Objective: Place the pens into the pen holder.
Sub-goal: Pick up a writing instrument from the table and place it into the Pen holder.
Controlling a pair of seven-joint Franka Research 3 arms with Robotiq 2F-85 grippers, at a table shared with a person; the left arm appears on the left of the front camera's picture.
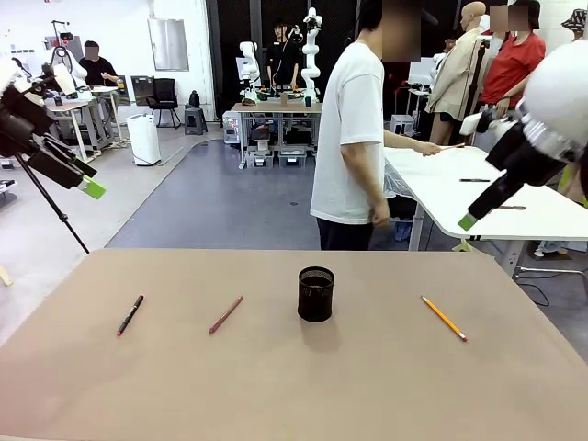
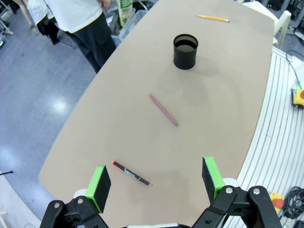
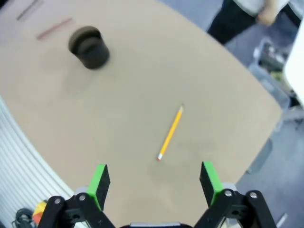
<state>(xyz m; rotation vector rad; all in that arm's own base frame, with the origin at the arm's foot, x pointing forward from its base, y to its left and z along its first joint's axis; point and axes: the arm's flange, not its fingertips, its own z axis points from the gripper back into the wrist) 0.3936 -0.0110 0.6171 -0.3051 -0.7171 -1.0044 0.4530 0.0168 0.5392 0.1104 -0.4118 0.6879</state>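
Both end effectors hang released and empty well above the worktop (image 1: 294, 386). The left end effector (image 2: 154, 183) is over the black pen with red ends (image 2: 131, 173) at the left, and the right end effector (image 3: 154, 183) is over the orange-yellow pencil (image 3: 170, 133) at the right. The pen holder (image 1: 315, 294) stands upright in the middle, seemingly with nothing in it, and the reddish-pink pen (image 1: 225, 314) lies between it and the black pen. All three lie flat, so no pick has begun. For a good first pick, turn the wrist until the pads (image 2: 99, 182) straddle the shaft crosswise, descend straight until they nearly touch the worktop, and close near the pen's middle. Thin sticks roll, so a skewed closing may push one away. Tip the pen upright above the holder's rim before letting go.
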